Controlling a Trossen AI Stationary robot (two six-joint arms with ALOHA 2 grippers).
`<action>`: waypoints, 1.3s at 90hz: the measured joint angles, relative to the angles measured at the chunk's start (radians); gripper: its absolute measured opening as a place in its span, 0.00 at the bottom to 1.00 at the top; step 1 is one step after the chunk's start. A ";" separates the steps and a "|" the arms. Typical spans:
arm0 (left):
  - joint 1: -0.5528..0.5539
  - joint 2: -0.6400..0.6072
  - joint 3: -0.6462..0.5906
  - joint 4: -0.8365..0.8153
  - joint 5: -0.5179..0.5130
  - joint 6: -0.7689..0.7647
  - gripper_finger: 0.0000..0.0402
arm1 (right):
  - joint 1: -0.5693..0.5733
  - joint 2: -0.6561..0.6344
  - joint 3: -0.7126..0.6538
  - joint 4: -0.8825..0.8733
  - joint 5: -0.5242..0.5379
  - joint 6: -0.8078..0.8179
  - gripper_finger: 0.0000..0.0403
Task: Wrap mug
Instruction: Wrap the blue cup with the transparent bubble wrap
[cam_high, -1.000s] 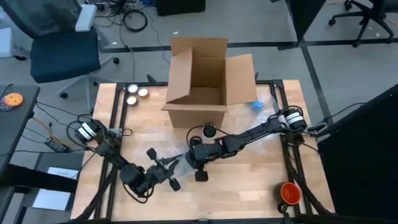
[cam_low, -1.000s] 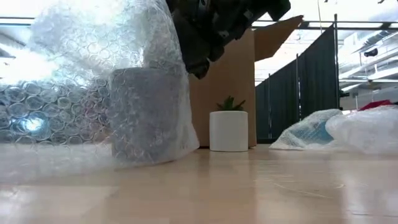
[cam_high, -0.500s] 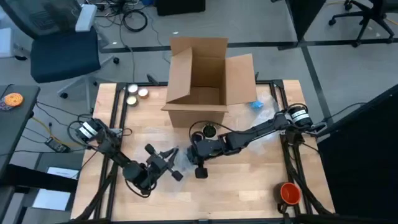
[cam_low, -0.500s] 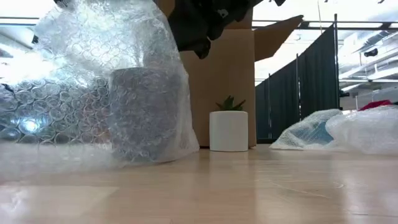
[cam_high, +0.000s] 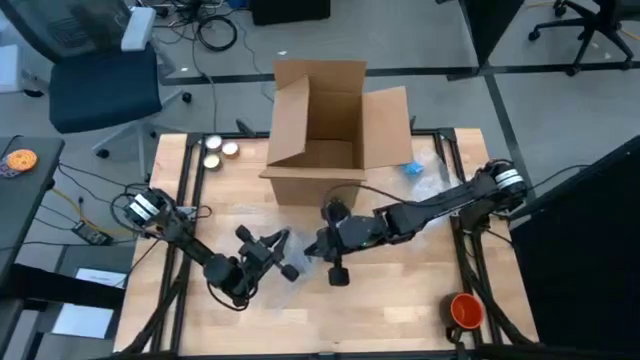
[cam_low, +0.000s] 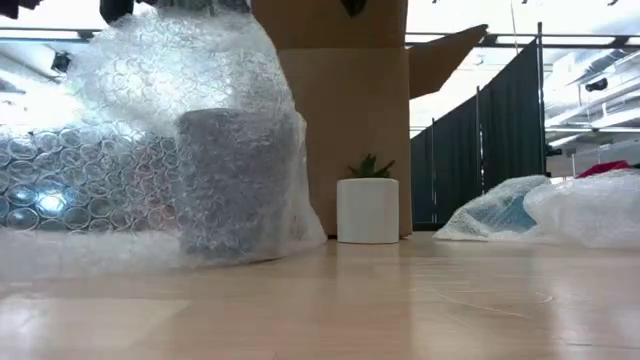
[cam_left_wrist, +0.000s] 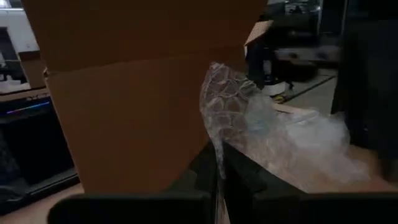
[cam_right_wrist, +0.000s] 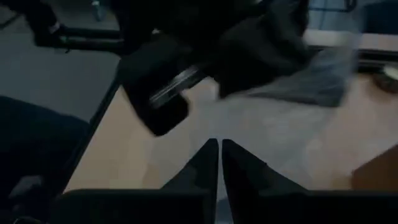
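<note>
On the left of the wooden table (cam_high: 400, 300), the left arm is reaching in toward the middle, and its gripper (cam_high: 275, 262) is sitting low over the tabletop, in front of the cardboard box (cam_high: 330, 130). In the left wrist view its two fingers (cam_left_wrist: 205, 174) are pressed together on an edge of the bubble wrap (cam_left_wrist: 249, 124), which is rising from between them against the face of the box. In the low view the bubble wrap (cam_low: 170, 130) is draping over and around the dark mug (cam_low: 235, 180), which is standing upright on the table, just in front of the box and left of a small white plant pot (cam_low: 368, 208). From above, the mug is lying hidden between the two grippers, under the wrap. The right arm is stretching across from the right edge, and its gripper (cam_high: 325, 245) is hovering at the middle of the table, close beside the left one. In the right wrist view its fingers (cam_right_wrist: 217, 158) are closed together, and whether they are pinching any wrap cannot be told. More crumpled wrap (cam_low: 545, 215) is lying farther right. An orange cup (cam_high: 466, 310) is standing near the table's front right corner.
</note>
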 joint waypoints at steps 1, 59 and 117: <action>0.000 0.000 0.000 -0.002 0.000 -0.005 0.00 | 0.001 0.004 0.000 -0.002 0.000 0.000 0.00; 0.013 0.002 -0.001 -0.035 -0.002 -0.007 0.00 | -0.049 0.275 0.000 0.147 -0.004 0.150 0.00; -0.036 -0.035 0.071 -0.034 0.002 0.489 0.07 | -0.053 0.291 0.000 0.139 -0.053 0.158 0.00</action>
